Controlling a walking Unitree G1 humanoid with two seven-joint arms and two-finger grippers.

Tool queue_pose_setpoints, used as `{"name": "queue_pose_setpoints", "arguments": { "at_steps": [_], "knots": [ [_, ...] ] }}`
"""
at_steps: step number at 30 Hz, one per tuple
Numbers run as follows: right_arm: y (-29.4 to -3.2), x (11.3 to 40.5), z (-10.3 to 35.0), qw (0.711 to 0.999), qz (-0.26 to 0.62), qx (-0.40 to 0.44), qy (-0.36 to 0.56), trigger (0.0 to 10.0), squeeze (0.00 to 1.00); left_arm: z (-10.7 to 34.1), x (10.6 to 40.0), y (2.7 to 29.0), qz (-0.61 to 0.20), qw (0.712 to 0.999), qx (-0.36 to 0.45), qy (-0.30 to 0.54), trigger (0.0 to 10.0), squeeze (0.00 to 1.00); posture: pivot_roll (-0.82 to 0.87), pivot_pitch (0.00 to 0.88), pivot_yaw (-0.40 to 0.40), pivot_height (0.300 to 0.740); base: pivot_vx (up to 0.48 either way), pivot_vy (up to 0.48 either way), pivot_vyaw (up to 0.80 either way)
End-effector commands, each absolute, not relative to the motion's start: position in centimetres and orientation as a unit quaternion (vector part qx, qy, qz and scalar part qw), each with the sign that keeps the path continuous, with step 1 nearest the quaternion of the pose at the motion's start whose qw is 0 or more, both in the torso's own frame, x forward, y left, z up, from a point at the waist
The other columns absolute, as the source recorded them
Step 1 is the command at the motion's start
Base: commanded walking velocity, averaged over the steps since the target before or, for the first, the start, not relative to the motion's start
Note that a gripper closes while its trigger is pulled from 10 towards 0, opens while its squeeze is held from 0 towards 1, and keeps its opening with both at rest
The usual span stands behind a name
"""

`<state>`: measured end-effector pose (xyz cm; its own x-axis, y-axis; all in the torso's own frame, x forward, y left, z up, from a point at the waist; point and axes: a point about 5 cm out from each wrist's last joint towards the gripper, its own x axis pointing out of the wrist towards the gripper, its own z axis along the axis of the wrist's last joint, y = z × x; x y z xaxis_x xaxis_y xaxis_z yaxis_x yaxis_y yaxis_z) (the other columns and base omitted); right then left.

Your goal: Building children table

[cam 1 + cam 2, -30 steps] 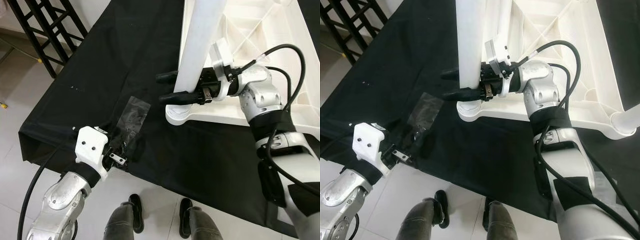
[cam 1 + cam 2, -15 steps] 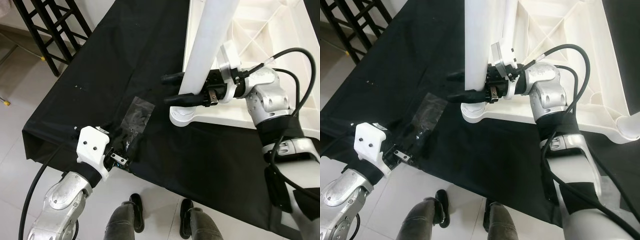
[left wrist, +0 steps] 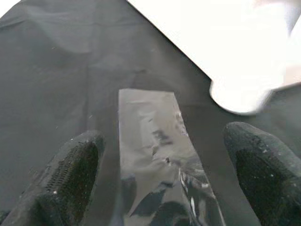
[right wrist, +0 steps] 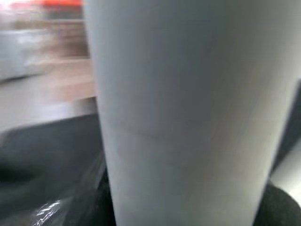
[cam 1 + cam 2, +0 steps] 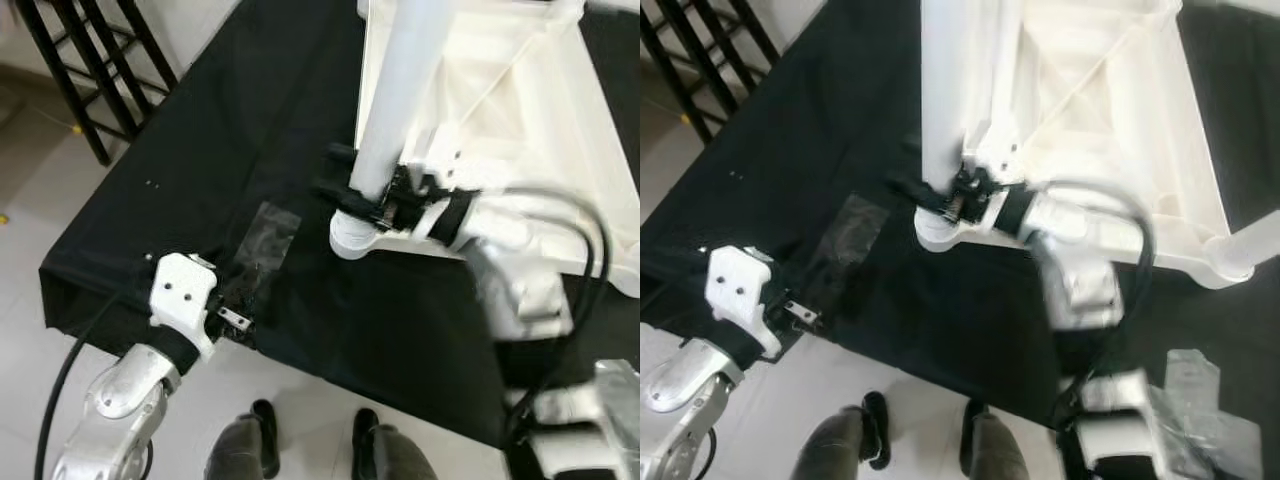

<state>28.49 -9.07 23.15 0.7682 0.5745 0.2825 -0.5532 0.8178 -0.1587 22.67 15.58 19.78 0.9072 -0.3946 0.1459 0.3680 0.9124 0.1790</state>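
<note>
A white children's table (image 5: 520, 110) lies upside down on a black cloth (image 5: 230, 120). One white leg (image 5: 395, 100) stands upright in its near left corner socket (image 5: 350, 235). My right gripper (image 5: 348, 172) is shut on the leg low down, just above the socket; the wrist view has the leg (image 4: 188, 108) pressed close between the black fingers. My left gripper (image 5: 236, 316) hovers at the cloth's front edge, open, over a clear plastic bag (image 3: 155, 141) lying flat. Its fingertips (image 3: 75, 165) stand wide to either side of the bag.
A black metal rack (image 5: 85, 70) stands on the tiled floor at the far left. The cloth's front edge drops off just above my feet (image 5: 255, 440). Crumpled clear plastic (image 5: 1200, 400) lies on the cloth at the near right.
My right arm has swung, now blurred, with its elbow dropping toward me while the gripper keeps its hold low on the leg. The left arm has not moved.
</note>
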Motion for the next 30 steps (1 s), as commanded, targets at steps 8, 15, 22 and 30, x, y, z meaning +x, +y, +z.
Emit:
{"name": "queue_pose_setpoints", "arguments": {
  "at_steps": [8, 15, 22, 30],
  "knots": [
    [-9.1, 29.6, 15.8, 0.988, 0.137, -0.065, 0.022, 10.0, 0.0, 20.0, 23.6, 16.0, -0.198, 0.972, 0.084, -0.098, 10.0, 0.0, 0.16, 0.353, 0.007, 0.74, 0.0, 0.0, 0.0],
    [-9.5, 29.5, 15.7, 0.993, 0.087, -0.077, 0.032, 10.0, 0.0, 21.1, 24.0, 17.0, -0.185, 0.972, 0.089, -0.116, 10.0, 0.0, 0.17, 0.339, 0.008, 0.74, 0.0, 0.0, 0.0],
    [-10.6, 30.5, 16.8, 0.995, 0.028, -0.095, 0.017, 10.0, 0.0, 23.8, 24.5, 18.5, -0.214, 0.961, 0.088, -0.15, 10.0, 0.0, 0.18, 0.302, 0.008, 0.74, 0.0, 0.0, 0.0],
    [-11.4, 32.0, 17.9, 0.997, 0.001, -0.083, -0.004, 10.0, 1.0, 24.9, 25.3, 17.7, -0.271, 0.945, 0.075, -0.168, 10.0, 0.0, 0.16, 0.251, 0.006, 0.74, 0.0, 0.0, 0.0]
  ]
}}
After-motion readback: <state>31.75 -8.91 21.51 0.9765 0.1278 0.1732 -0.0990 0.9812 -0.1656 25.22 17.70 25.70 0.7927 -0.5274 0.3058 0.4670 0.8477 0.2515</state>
